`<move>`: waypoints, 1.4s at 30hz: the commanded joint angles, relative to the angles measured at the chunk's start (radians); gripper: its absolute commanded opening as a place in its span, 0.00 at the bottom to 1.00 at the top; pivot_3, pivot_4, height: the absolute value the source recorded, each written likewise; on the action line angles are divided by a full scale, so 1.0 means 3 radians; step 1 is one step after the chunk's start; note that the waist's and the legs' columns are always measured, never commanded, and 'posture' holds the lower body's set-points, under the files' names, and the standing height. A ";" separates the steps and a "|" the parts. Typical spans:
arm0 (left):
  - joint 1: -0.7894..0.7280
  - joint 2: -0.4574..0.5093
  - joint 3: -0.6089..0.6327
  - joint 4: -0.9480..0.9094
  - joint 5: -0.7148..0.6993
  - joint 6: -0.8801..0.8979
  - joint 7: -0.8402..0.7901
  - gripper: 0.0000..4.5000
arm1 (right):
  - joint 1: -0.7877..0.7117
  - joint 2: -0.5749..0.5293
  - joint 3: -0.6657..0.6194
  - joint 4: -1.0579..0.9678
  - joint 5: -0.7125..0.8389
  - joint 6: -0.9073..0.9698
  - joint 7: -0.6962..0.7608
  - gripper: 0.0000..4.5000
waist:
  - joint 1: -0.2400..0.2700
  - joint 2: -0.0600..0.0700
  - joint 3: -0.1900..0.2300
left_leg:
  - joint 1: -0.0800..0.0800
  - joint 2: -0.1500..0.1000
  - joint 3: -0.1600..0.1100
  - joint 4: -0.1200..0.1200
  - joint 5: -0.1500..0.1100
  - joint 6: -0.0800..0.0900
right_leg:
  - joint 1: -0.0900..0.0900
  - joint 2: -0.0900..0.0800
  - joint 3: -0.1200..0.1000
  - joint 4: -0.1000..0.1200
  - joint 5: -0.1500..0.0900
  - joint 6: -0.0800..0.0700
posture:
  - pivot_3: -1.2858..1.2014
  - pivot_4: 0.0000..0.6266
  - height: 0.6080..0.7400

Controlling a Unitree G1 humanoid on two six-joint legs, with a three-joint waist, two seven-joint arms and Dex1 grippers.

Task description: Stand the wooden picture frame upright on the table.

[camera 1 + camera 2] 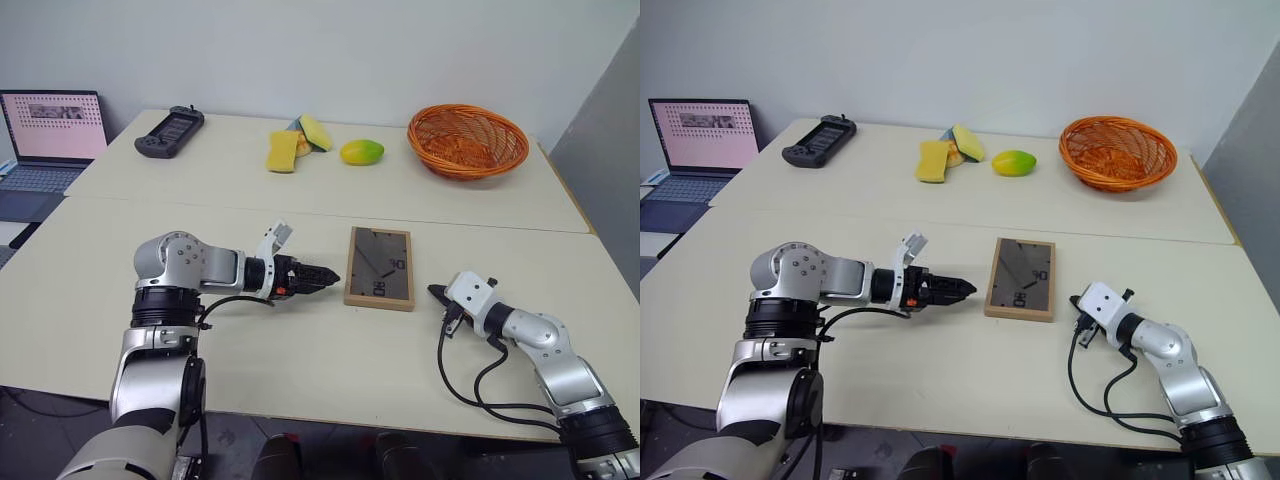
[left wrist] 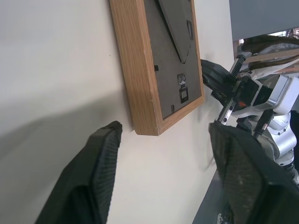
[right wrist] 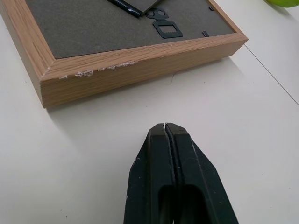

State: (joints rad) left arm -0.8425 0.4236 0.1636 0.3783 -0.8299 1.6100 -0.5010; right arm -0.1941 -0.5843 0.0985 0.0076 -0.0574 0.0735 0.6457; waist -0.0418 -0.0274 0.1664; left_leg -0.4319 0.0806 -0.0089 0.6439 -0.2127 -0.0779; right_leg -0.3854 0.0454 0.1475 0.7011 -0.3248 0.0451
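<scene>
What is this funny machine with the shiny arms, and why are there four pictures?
It's a robot with two arms. Two pictures come from cameras in its head, two from cameras on its wrists. Each arm ends in a pincher: the left gripper is open, the right gripper is shut, and neither holds anything. Between them the wooden picture frame lies flat, back side up, on the table. Farther away are a basket, a mango, sponges, a game controller and a laptop.

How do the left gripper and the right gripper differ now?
The left gripper has its fingers spread apart; the right gripper has its fingers pressed together. The left sits on the wooden picture frame's left side, the right on its right side. Both hold nothing and point toward the frame.
</scene>
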 commanded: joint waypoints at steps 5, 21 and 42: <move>-0.0107 -0.0153 0.0043 0.0227 0.0140 -0.0099 -0.0002 0.78 | -0.0014 0.0057 -0.0008 -0.0107 -0.0024 -0.0006 -0.0082 0.00 | 0.0001 0.0000 0.0000 | 0.0000 -0.0001 0.0000 0.0000 0.0000 0.0000 | 0.0000 0.0000 0.0000 0.0000 0.0000 0.0000 | 0.52 0.24 1.00; -0.0128 -0.0221 -0.0262 0.0424 0.0434 -0.0269 -0.0300 0.78 | -0.0128 0.0404 0.0211 0.0188 -0.0212 -0.0061 -0.0335 0.00 | -0.0035 0.0002 -0.0002 | 0.0003 0.0000 0.0000 0.0000 0.0000 0.0000 | 0.0002 0.0000 0.0000 0.0001 0.0000 0.0000 | 0.52 0.24 1.00; -0.0125 -0.0286 -0.0177 0.0441 0.0517 -0.0275 -0.0352 0.78 | -0.0273 0.0901 0.0374 0.0056 -0.0247 0.0094 -0.0494 0.00 | -0.0059 0.0003 -0.0003 | 0.0005 0.0000 -0.0005 0.0000 0.0000 0.0000 | 0.0003 0.0001 -0.0003 0.0007 0.0000 0.0000 | 0.52 0.24 1.00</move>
State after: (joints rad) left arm -0.8746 0.3475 0.1053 0.5044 -0.6837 1.5365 -0.6032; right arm -0.2613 -0.3317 0.1867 0.0594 -0.1380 0.1009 0.4982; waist -0.0596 -0.0265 0.1656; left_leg -0.4303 0.0805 -0.0104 0.6438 -0.2126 -0.0780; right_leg -0.3845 0.0457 0.1467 0.7032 -0.3249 0.0452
